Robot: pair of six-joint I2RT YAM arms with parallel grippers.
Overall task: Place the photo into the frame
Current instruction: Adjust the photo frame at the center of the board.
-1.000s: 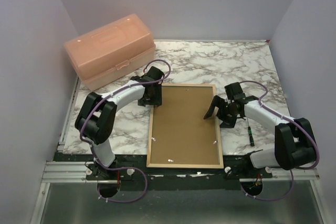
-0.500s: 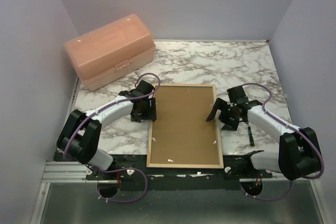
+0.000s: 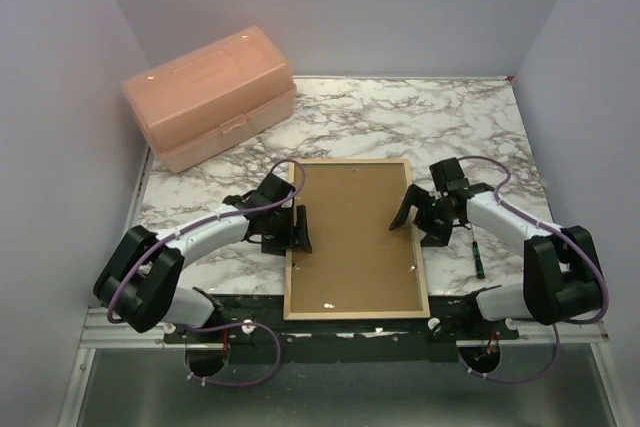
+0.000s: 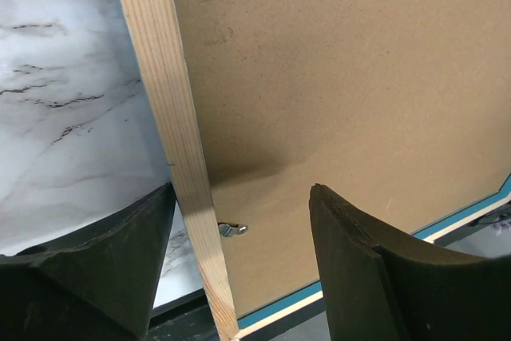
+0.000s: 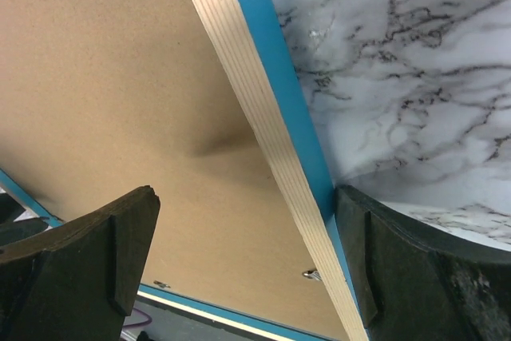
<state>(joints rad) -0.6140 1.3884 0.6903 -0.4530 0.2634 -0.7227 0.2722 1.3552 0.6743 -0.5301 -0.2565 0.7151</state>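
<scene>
Plainly my left pincer [image 4: 239, 197] and right pincer [image 5: 243, 196] hang released astride opposite rails of the frame [image 3: 355, 161], lying wood-side up on the surface [image 3: 450, 127] with its backing board [image 3: 352, 237] in place, likely to steady it; I cannot see the photo.

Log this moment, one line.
frame: face down, board in | left gripper: open, astride left rail | right gripper: open, astride right rail | photo: unseen

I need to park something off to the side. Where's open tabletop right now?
Best: the far marble table strip between the pink box and the right wall, beyond the frame. Crowded: both frame sides, where the left gripper and right gripper straddle its rails; a small dark tool lies near-right.
</scene>
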